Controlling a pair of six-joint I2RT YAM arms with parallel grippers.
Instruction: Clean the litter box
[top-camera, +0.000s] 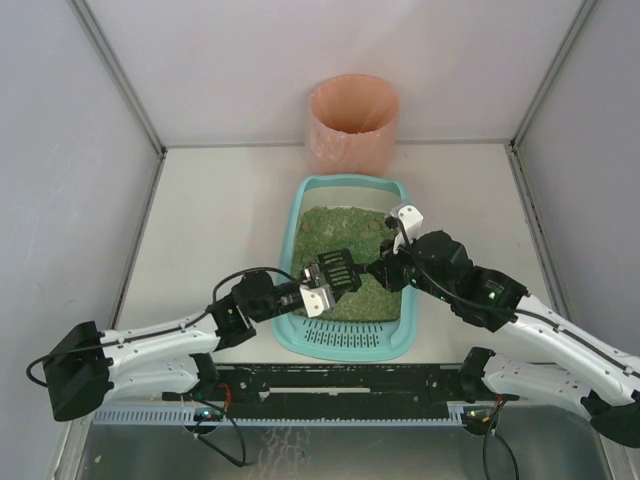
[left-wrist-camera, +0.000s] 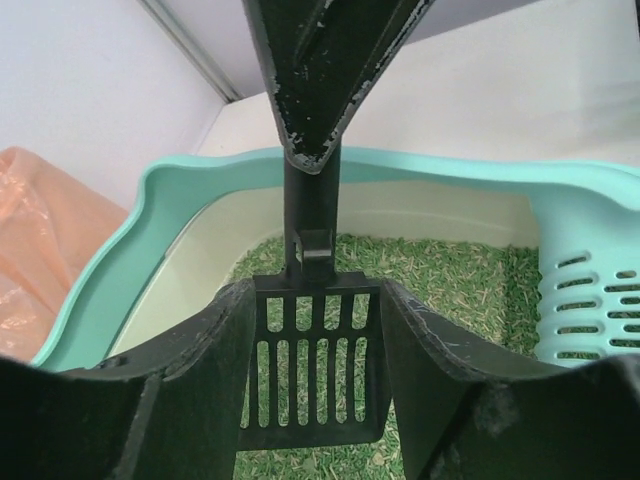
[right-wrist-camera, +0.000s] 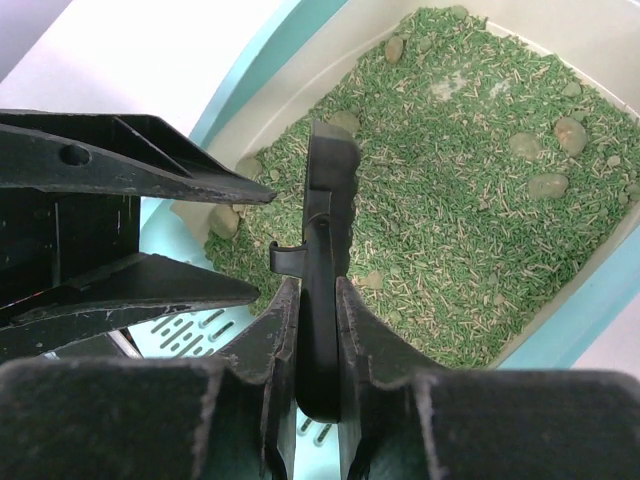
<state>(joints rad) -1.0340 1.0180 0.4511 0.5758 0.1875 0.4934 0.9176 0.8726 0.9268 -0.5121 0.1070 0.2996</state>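
Your right gripper (right-wrist-camera: 318, 288) is clamped tight on the handle of the black slotted scoop (left-wrist-camera: 310, 370); in the right wrist view the handle sits edge-on, squeezed between both fingers with no gap. Your left gripper (left-wrist-camera: 315, 300) is spread wide, and its fingers (left-wrist-camera: 190, 380) frame the scoop's head on both sides; can't tell if the pads actually touch the plastic, though from the right wrist view the tips look a bit short of it. So both grippers are nose to nose over the near half of the litter box (top-camera: 345, 340), which lies lengthwise in the middle of the table (top-camera: 220, 230), with its grate (left-wrist-camera: 590, 300) at the end nearest the arm bases. The green litter (right-wrist-camera: 450, 180) covers the floor of the box, with a few pale lumps (right-wrist-camera: 548, 185) scattered in it, mostly toward the far end. For room: the scoop hangs inside the teal rim, closer to the left wall of the box than the right; there's a wide strip of bare table left of the box and a narrower one on the right, under your right arm; the pink-orange bin (top-camera: 352, 120) stands just past the far end of the box, against the back wall; the white side panels (top-camera: 80, 150) close in both flanks.
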